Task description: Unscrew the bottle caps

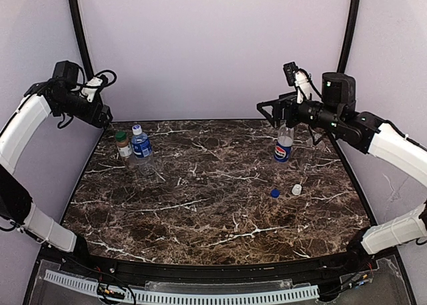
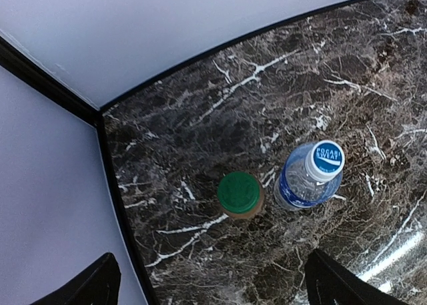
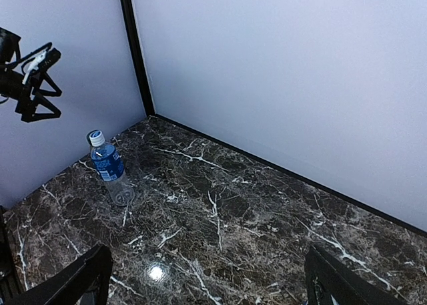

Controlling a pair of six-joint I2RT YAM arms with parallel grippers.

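**Wide open, gripping nothing**

Hovering with left claw over green cap and blue-and-white cap, both on bottles at the upper left of the surface. Hanging with right claw beside the top of Pepsi bottle, upper right; loose blue cap and white cap below it.

Top external: high, from rear. Left wrist: downward, close. Right wrist: oblique, farther. All 3 share blue-labelled bottle.

Near the far left corner, the short brown bottle, wearing a green cap, and the blue-labelled bottle are standing upright side by side. The Pepsi bottle is standing near the far right corner. A blue cap and a white cap are lying loose right of the centre.
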